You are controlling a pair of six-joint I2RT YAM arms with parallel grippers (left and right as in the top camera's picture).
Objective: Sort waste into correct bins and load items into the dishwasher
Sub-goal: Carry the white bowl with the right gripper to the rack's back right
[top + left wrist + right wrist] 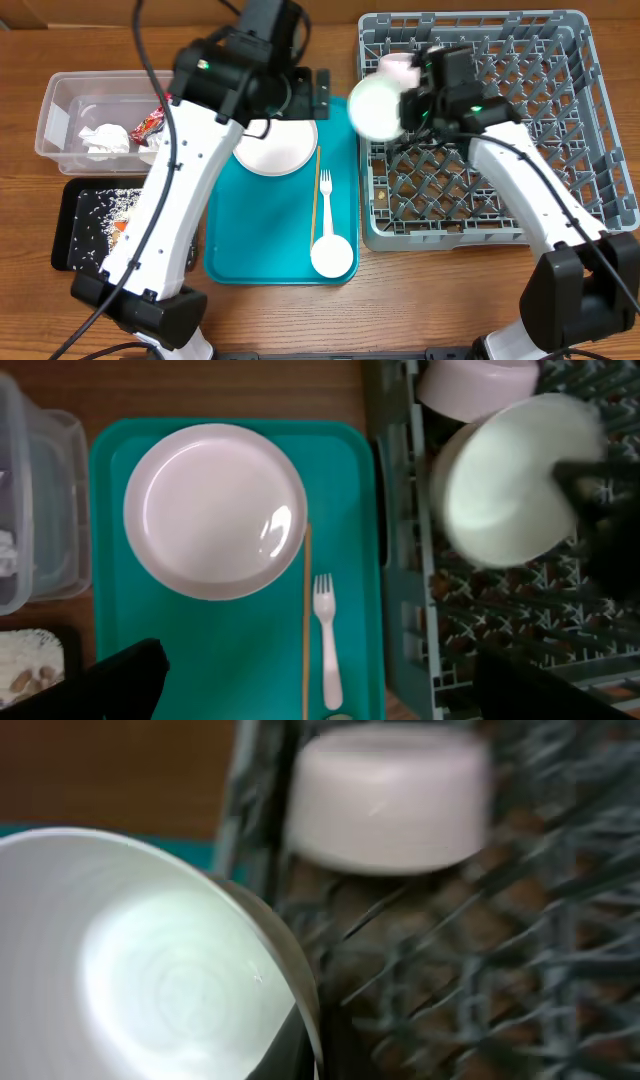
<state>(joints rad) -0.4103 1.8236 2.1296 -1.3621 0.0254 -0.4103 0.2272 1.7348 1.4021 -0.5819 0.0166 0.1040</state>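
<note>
White bowl (378, 105) hangs tilted over the left edge of the grey rack (560, 130), with the right gripper (412, 100) pinched on its rim. With just a rim grip, I reckon it could slip or clip the upside-down dish (400, 68). Left gripper (320, 685) is wide open and empty.

Bowl (510, 485), plate (215, 510) glossy, teal tray (230, 650) matt, rack (440, 238) grey plastic, tbl (60, 30) wood.
</note>
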